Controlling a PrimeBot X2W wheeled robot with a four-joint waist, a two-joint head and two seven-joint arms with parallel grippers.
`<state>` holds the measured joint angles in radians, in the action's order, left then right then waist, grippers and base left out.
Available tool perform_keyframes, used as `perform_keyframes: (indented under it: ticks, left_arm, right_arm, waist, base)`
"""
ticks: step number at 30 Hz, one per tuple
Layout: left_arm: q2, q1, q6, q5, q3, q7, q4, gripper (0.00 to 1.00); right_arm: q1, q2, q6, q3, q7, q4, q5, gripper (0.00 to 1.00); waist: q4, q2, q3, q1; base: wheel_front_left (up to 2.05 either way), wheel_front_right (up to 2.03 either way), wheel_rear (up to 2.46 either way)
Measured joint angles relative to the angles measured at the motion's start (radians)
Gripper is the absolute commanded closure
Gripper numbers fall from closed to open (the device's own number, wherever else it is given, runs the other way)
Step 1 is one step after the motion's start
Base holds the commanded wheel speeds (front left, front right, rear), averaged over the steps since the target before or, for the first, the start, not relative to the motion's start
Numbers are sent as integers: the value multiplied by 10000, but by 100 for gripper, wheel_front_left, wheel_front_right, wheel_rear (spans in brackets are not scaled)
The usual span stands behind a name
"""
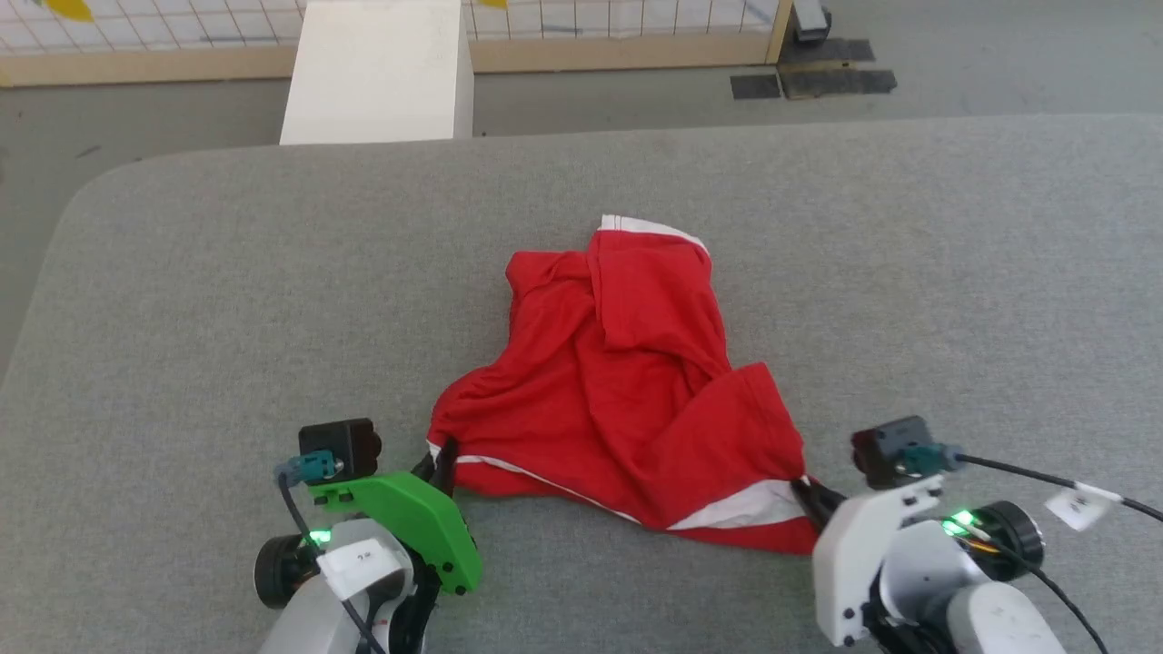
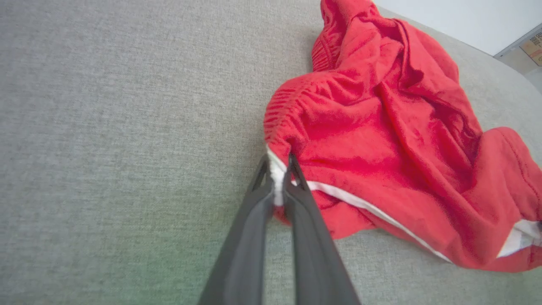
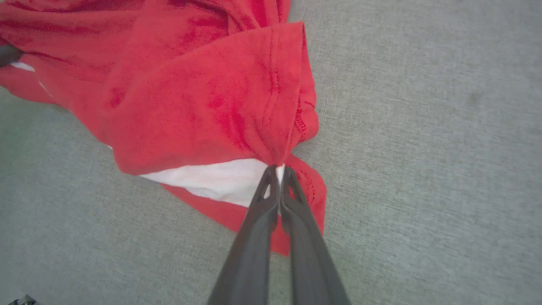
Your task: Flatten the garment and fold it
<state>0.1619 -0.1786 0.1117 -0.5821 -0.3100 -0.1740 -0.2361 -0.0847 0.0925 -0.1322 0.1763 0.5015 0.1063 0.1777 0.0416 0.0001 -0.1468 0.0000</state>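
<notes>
The garment [image 1: 618, 391] is a rumpled red heap with white trim, lying on the grey padded table [image 1: 227, 300] in the head view. My left gripper [image 1: 442, 461] is shut on its near left corner; in the left wrist view the two fingers pinch the white-edged hem [image 2: 278, 178]. My right gripper [image 1: 811, 495] is shut on the near right corner, where the right wrist view has the tips [image 3: 278, 174] clamped at the edge of a white stripe [image 3: 211, 180]. The cloth [image 2: 381, 127] between both grips is creased and folded over itself.
A white block [image 1: 377, 73] stands past the table's far edge, with a wire grid fence [image 1: 636, 18] and dark floor mats [image 1: 813, 82] behind. Bare grey surface spreads to the left, right and far side of the garment.
</notes>
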Motion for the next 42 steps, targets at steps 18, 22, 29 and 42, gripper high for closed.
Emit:
perform_keyframes:
  ticks: [18, 22, 29, 42]
  left_arm:
    - [316, -2499, -1292, -2079, 725, -1185, 2441, 100]
    - [431, -4143, -1246, -2376, 982, -1994, 2069, 100]
    - [663, -7290, -617, -2349, 1467, -2326, 362, 100]
    - [568, -10197, -1003, -1429, 2000, 754, -1390, 100]
  right_arm:
    - [-2459, 493, 0, -1003, 228, -2224, 0, 100]
    - [-4311, 828, 0, -1137, 299, -1549, 84, 100]
    - [-7779, 1041, 0, -1154, -205, 259, 180, 100]
    - [-10985, 336, -6, -1595, -3434, 2598, -826, 100]
  waist:
    - [304, 0, -55, 0]
    - [328, 0, -406, 0]
    - [397, 0, -1332, 1]
    - [613, 0, -2951, 4]
  base:
    - [0, 0, 0]
    - [0, 0, 0]
    - [0, 0, 0]
    - [0, 0, 0]
